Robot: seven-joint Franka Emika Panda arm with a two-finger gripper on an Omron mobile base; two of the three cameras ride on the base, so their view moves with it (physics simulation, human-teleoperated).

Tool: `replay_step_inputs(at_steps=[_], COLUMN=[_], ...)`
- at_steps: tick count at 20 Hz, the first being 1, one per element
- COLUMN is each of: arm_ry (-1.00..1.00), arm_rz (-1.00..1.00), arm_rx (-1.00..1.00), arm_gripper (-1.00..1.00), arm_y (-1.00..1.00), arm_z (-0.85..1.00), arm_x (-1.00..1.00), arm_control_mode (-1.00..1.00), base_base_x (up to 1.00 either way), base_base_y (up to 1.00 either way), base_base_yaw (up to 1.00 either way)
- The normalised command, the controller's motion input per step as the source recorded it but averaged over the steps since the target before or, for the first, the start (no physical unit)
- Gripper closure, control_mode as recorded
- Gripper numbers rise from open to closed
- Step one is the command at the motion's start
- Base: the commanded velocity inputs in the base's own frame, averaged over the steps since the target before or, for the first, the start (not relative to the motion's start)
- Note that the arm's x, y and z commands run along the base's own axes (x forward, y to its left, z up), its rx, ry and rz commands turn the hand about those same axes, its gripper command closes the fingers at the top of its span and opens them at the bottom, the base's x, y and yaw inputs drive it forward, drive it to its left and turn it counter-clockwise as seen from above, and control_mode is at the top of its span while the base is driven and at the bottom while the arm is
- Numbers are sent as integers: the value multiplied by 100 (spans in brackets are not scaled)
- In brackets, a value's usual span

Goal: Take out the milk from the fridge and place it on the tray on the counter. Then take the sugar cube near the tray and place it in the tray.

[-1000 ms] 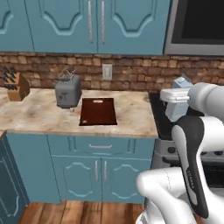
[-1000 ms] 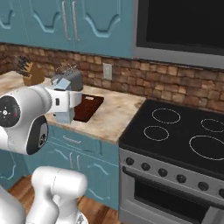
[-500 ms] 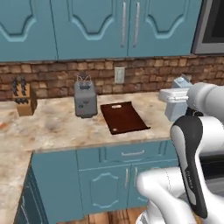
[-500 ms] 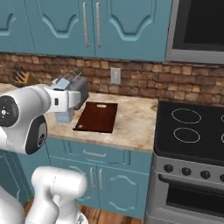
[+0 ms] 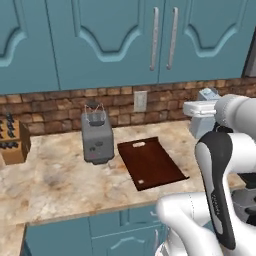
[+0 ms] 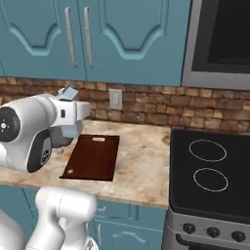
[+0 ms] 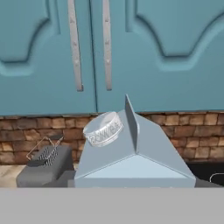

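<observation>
One carton held in the air beside the worktop

One milk carton (image 5: 206, 118), pale grey-blue with a gable top, sits at the end of the arm, held in the gripper (image 5: 202, 111). It hangs above the right end of the counter (image 5: 65, 182), clear of the surface. From the hand camera, the slanted top and round white cap of the milk (image 7: 133, 153) sit right up close.

On the counter, the dark brown tray (image 5: 151, 162) lies flat near the front edge, its slot handle toward the brick back wall. A small hole is at its front left corner. A grey toaster (image 5: 96, 136) stands just left of the tray. A knife block (image 5: 12, 143) stands at the far left end. From the right camera, a black stovetop (image 6: 211, 175) adjoins the counter's right edge.
</observation>
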Motion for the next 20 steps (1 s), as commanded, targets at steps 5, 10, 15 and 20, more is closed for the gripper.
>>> replay_step_inputs(at_steps=[5,10,15,20], arm_ry=[0,0,0,7], arm_rz=[0,0,0,2], arm_rx=[0,0,0,0], arm_gripper=[100,100,100,100], arm_y=[0,0,0,1], arm_z=[0,0,0,-28], arm_x=[0,0,0,0], arm_control_mode=[100,100,100,-100], base_base_x=[59,9,4,0], base_base_y=[7,27,48,11], base_base_yaw=[0,-8,-16,1])
